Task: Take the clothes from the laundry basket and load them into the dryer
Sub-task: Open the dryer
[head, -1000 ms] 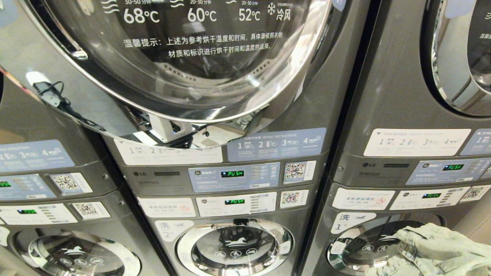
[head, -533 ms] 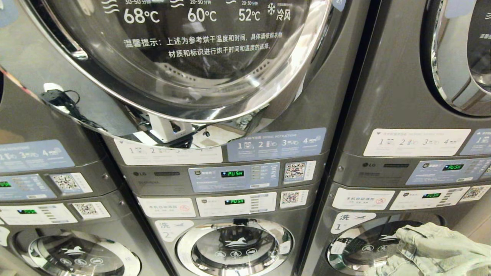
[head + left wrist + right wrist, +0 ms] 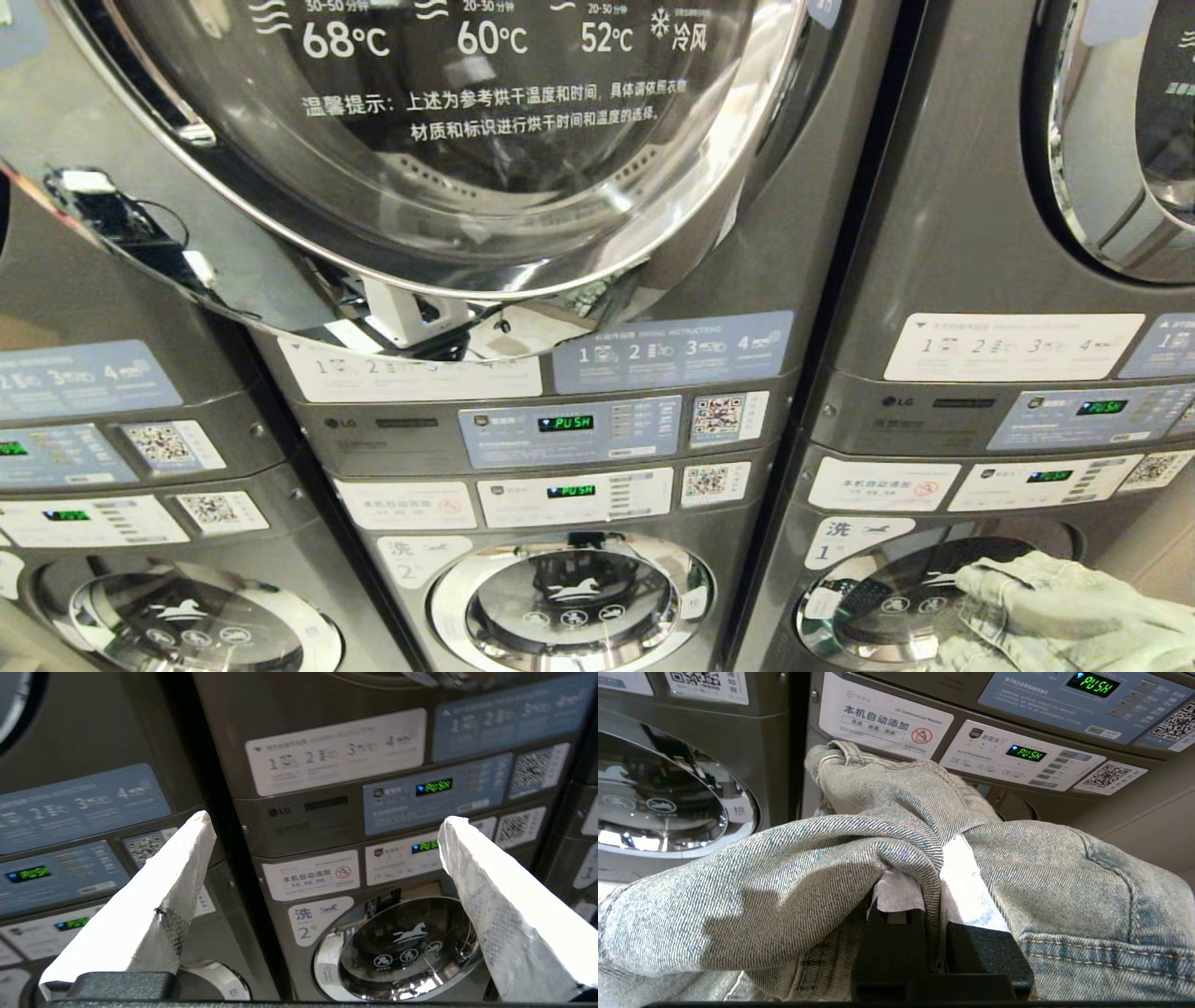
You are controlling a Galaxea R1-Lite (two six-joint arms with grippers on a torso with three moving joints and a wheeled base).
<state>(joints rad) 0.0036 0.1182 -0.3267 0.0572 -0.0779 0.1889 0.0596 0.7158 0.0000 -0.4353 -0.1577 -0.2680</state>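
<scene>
A row of dark grey stacked laundry machines fills the head view. At the far left of the frame, part of a left-hand machine is seen, with blue and white label panels and a small green display. In the upper middle, the large chrome-rimmed round dryer door is shown, printed with temperature figures and white Chinese text; it appears partly open. Below it, two control panels with green "PUSH" displays are stacked, and beneath them, at the lower middle, a smaller round washer door is set.

In the left wrist view, the left gripper is held in front of the middle machine's panels, its two white-wrapped fingers spread wide apart with nothing between them.

At the lower right of the head view, a pale blue denim garment is seen in front of the right-hand machine's washer door. In the right wrist view, the right gripper is pressed together on a fold of that denim garment, the cloth draped over both sides of the white-wrapped fingers. Whether the garment touches the machine behind it cannot be told.
</scene>
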